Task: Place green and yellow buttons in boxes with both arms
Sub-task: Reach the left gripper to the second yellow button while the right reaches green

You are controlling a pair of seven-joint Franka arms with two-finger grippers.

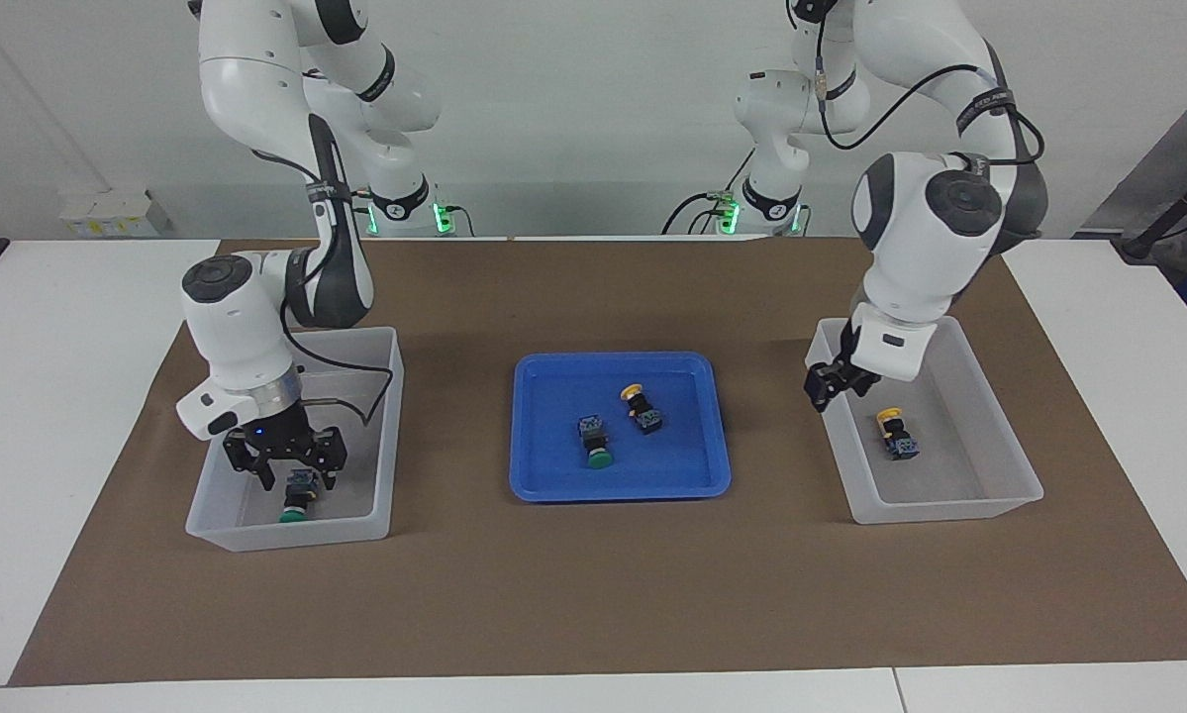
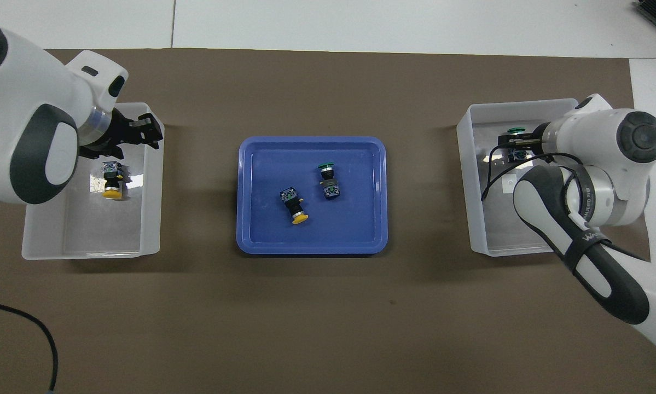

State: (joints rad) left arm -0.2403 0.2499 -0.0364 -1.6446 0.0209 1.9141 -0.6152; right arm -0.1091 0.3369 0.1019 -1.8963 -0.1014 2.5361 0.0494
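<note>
- Right tool point(image 1: 286, 473): low inside the translucent bin point(image 1: 391, 396) at the right arm's end of the table point(image 1: 58, 396), lower half of the facing frame. Fingers spread, gripping nothing. The binned green button point(image 1: 294, 505) lies on its side on the bin floor just under them, cap toward the frame's lower edge. Judgement: this is the drop-off, and the wide opening lets the tool lift away without dragging the switch.
- Left tool point(image 1: 831, 388): up over the rim corner of the second bin point(image 1: 949, 465), on the tray side. It carries nothing; its fingers are part open. The binned yellow button point(image 1: 893, 434) lies free on that bin's floor, well clear of the tool.
- Frame centre: blue tray point(image 1: 553, 475) holds 2 more switches, the tray green button point(image 1: 596, 443) and the tray yellow button point(image 1: 642, 408), close together but apart, both on their sides.
- Reading: 2 of 4 delivered, 1 colour per bin. The left tool's spot toward the tray suits a second pick.
</note>
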